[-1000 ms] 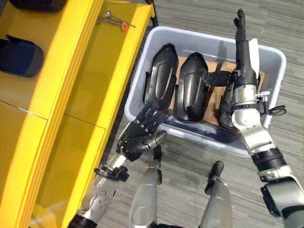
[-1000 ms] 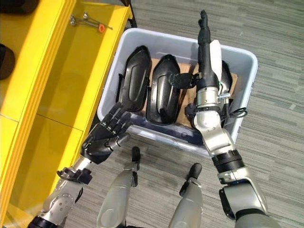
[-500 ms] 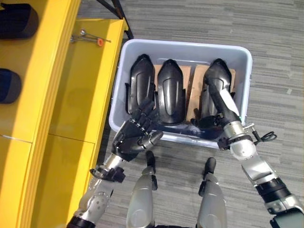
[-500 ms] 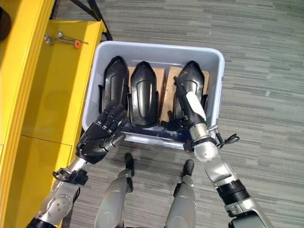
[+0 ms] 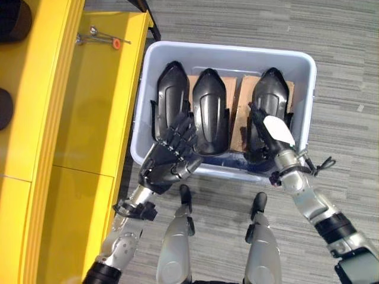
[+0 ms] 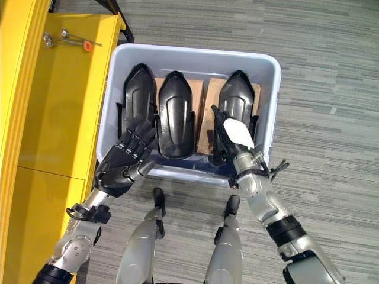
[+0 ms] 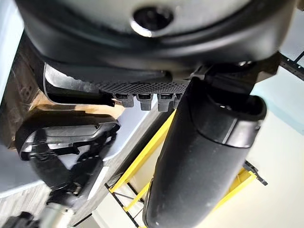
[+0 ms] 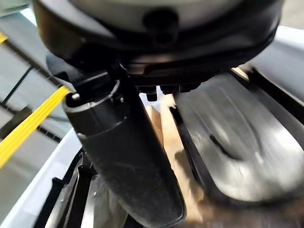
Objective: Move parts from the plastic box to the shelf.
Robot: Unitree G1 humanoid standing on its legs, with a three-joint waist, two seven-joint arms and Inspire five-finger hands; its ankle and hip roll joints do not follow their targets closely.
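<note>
A pale plastic box (image 5: 231, 48) stands on the floor with three black moulded parts upright in it on cardboard: left part (image 5: 172, 94), middle part (image 5: 210, 112), right part (image 5: 273, 94). My left hand (image 5: 169, 163) hovers at the box's near left rim, fingers straight and spread over the near end of the left part, holding nothing. My right hand (image 5: 259, 135), with a white plate on its back, reaches into the box and lies against the near end of the right part (image 8: 237, 156), fingers straight. The yellow shelf (image 5: 89, 118) runs along the left.
Small tools with an orange handle (image 5: 98, 40) lie at the far end of the lower shelf board. Dark rounded objects (image 5: 5, 109) sit on the upper shelf level. Grey carpet floor (image 5: 343, 71) surrounds the box to the right and beyond.
My right hand has come down from above the box's far rim and drawn back to the near end of the right part. My left hand has edged over the near rim. The camera shifted.
</note>
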